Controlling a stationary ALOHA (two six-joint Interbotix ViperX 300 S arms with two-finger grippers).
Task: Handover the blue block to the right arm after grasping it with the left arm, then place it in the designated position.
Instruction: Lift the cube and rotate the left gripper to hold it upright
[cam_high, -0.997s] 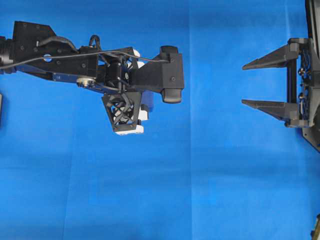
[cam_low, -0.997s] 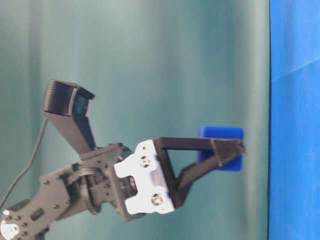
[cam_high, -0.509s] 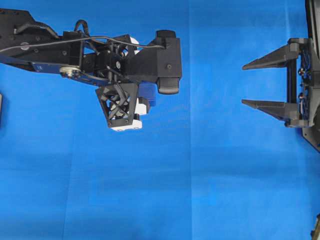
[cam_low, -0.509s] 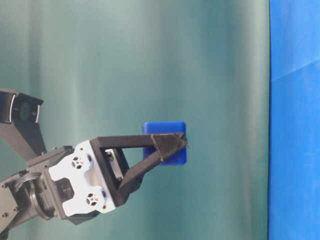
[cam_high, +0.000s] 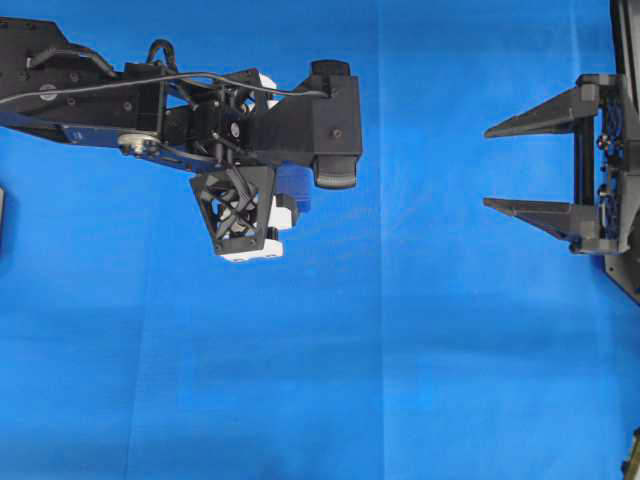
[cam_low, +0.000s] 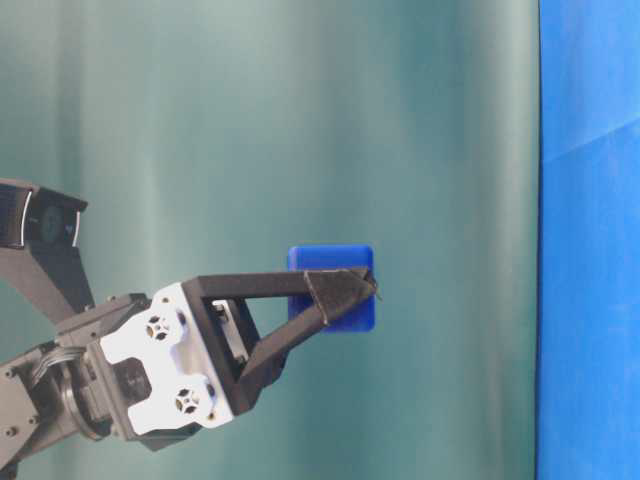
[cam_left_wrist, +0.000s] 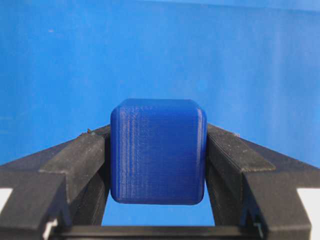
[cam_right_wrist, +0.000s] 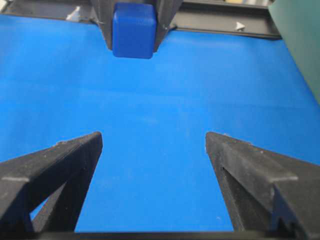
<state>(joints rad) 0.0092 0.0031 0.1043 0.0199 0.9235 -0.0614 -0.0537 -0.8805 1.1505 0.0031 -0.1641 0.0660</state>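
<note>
So the left gripper (cam_left_wrist: 158, 165) is pinching the blue block (cam_left_wrist: 158, 151) right at the fingertips, one finger on each side face, block sitting square btw them. In the table-level view the block (cam_low: 335, 288) is clearly up off the blue cloth (cam_low: 590, 250) that covers the worktop, not touching it, w/ the left arm (cam_low: 120, 370) and its white brackets in front of it. From overhead only a bit of the block (cam_high: 293, 187) peeks out under the left arm's wrist.

Right gripper (cam_high: 487, 168) sits well apart from the block, over at the far side of the cloth, fingers spread wide w/ nothing btw them. Its tips point toward the block. From the right wrist cam the block (cam_right_wrist: 133, 30) shows straight ahead but slightly left of centre, far beyond the two spread fingers (cam_right_wrist: 55, 170), w/ bare cloth btw.
</note>
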